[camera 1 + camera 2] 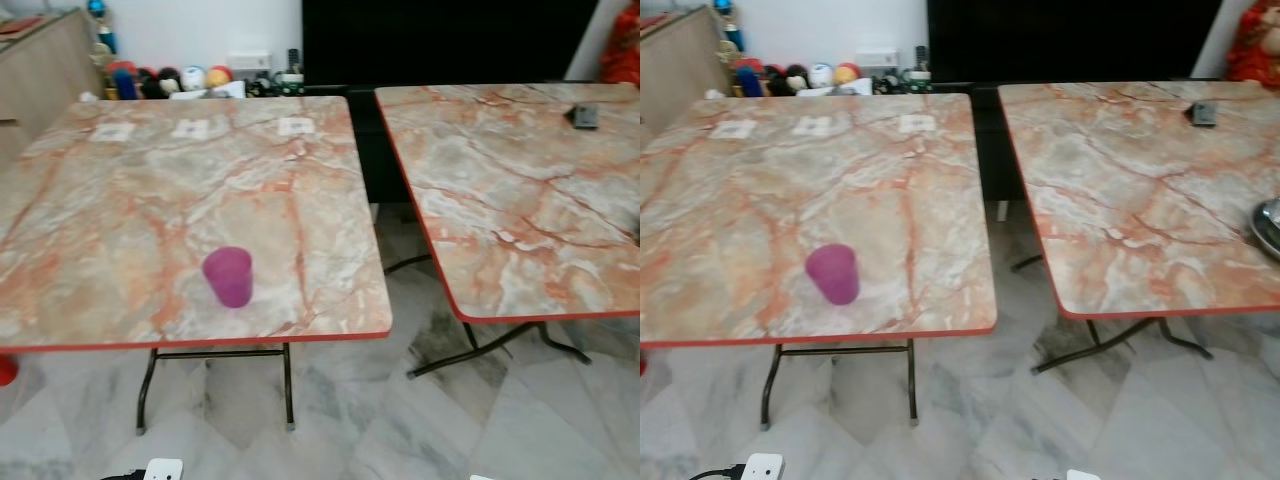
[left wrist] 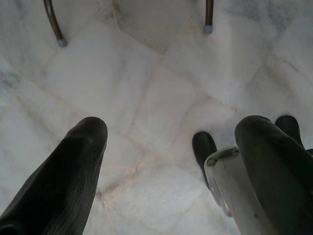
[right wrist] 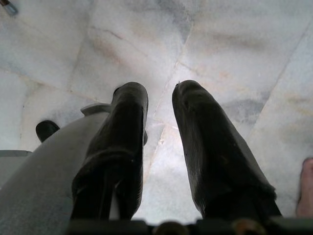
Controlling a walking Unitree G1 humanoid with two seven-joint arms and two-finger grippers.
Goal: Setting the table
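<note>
Both arms hang low over the pale marble floor (image 2: 146, 98). The left gripper (image 2: 171, 142) points down at the tiles with its two black fingers spread wide apart, nothing between them and nothing touched. The right gripper (image 3: 160, 103) also points at the floor; its fingers stand a narrow gap apart, empty, with bare tile showing through the slit. At the edge of the right wrist view a person's bare foot (image 3: 306, 188) rests on the floor.

Nearest on the tables, a purple cup (image 1: 229, 276) stands upright on the left table (image 1: 120, 200), close to its near edge and somewhat toward the near right corner, well apart from anything else. The left table's dark metal legs (image 1: 147, 390) stand on the floor below that edge.

The right table (image 1: 520, 190) stands beside it, a strip of floor between the two. At its right edge, about midway back, part of a metal dish (image 1: 1270, 228) shows.

Farther back, three small white cards (image 1: 190, 128) lie in a row along the left table's far edge. A small dark object (image 1: 585, 116) lies near the right table's far right corner; what it is cannot be told.

Beyond the left table's far edge, a row of coloured balls (image 1: 165, 80) sits against the wall.
</note>
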